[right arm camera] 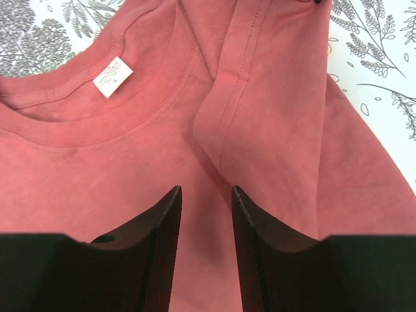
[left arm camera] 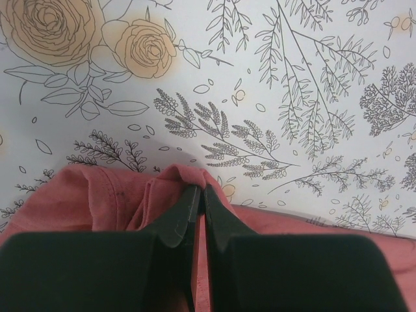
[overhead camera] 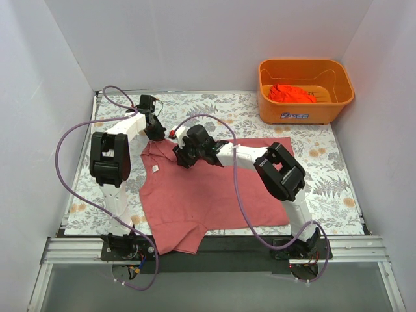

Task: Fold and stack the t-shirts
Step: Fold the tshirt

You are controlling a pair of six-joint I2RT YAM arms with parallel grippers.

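My left pincer (left arm camera: 200, 195) is clamped shut on a bunched edge of the pink shirt (overhead camera: 214, 195). My right pincer (right arm camera: 205, 190) stands partly open over the same shirt with nothing gripped, a turned-over sleeve lying just past its tips.

The pink shirt lies spread on the bench (overhead camera: 325, 169), well apart from the basket (overhead camera: 305, 116), on the side nearer my bases. The orange shirt (overhead camera: 292, 93) sits crumpled inside the basket.

I judge the job barely begun: one sleeve turned in, no shirt fully folded, nothing stacked.

The white collar tag (right arm camera: 112, 77) has print too small to read. The basket's front sticker (overhead camera: 296, 116) is also illegible.
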